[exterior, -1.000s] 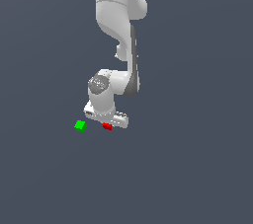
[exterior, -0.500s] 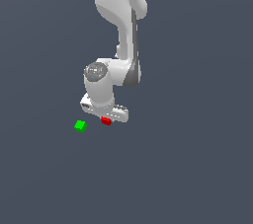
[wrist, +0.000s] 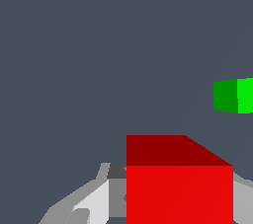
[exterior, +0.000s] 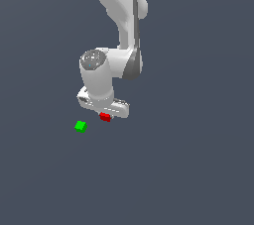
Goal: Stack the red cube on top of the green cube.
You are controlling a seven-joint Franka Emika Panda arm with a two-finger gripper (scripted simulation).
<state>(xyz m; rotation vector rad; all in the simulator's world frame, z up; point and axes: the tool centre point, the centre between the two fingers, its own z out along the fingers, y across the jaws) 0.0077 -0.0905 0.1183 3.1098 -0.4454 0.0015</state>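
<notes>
On the exterior view's left, the small bright green cube (exterior: 80,126) sits alone on the dark grey tabletop (exterior: 198,169). Just right of it, the white gripper's fingers (exterior: 106,115), largely hidden, clench the small bright red cube (exterior: 104,117), half-covered by the hand.

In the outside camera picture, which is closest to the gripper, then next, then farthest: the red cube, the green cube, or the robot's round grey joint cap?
1. The red cube: right at the gripper, under its white body.
2. The green cube: on the floor, toward the exterior view's left and a bit lower.
3. The round grey joint cap: up on the arm, well above the gripper.
</notes>
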